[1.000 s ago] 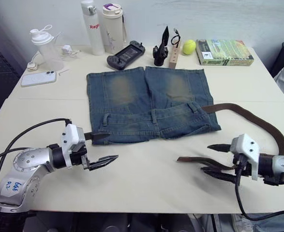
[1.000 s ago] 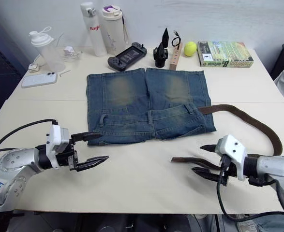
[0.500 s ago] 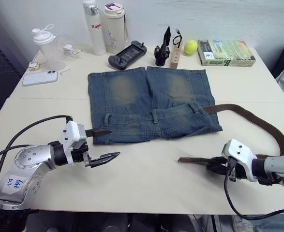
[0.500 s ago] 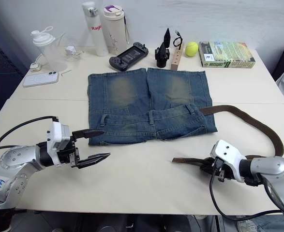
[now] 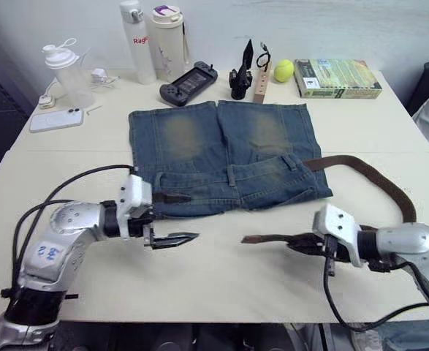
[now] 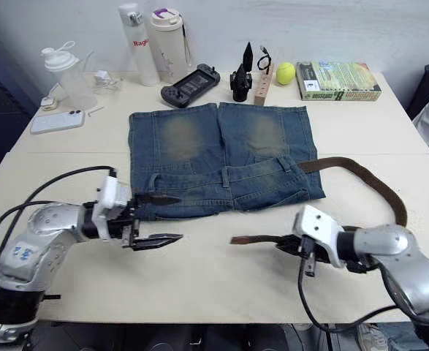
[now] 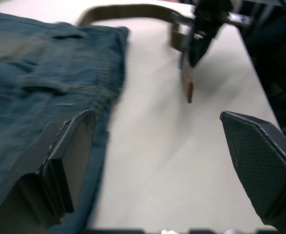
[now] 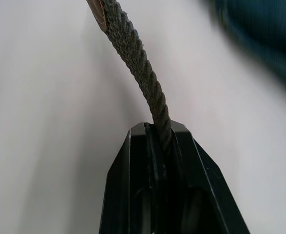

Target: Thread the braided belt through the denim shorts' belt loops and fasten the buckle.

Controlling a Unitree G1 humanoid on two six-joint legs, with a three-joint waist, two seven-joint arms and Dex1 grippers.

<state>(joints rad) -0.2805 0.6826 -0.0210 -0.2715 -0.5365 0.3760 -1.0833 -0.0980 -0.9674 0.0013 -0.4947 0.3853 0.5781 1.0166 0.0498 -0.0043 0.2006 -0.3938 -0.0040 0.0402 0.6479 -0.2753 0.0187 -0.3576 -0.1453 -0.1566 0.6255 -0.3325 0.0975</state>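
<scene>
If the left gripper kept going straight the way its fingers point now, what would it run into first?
Most likely the free tip of the braided belt, held by the right gripper. The open left gripper points across bare table toward it, beside the denim shorts. Depth is uncertain.

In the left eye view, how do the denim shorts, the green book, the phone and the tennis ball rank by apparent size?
1. denim shorts
2. green book
3. phone
4. tennis ball

The book and ball lie farther from the camera.

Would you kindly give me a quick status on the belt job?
Right hand shut on the belt near its free end. Left hand open at the shorts waistband corner. Belt not yet in any loop. Nothing in the way.
</scene>
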